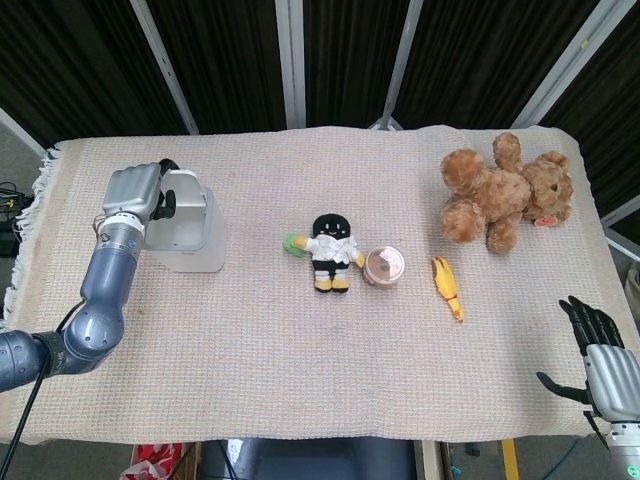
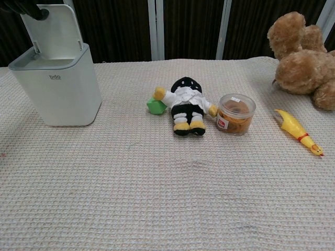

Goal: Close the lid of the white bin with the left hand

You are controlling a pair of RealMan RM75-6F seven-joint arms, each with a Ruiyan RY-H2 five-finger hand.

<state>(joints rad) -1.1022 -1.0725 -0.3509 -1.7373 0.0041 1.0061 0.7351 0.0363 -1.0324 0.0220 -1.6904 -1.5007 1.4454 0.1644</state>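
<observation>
I've got my left hand [image 1: 133, 190] up at the top edge of the raised lid [image 2: 52, 29], dark fingertips [image 2: 23, 7] hooked over it for a downward push; whether they're gripping, I can't tell. White bin [image 2: 55, 86] sits far-left on the counter [image 2: 167, 198], lid upright. Right hand [image 1: 600, 350] idles spread, holding nothing.

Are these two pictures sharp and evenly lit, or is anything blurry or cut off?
Head view: even light, soft shadows, everything sharp, right hand near the frame's corner. Chest view: sharp too, a soft shadow beside the white bin; the left hand and the teddy bear are cropped by the edges.
</observation>
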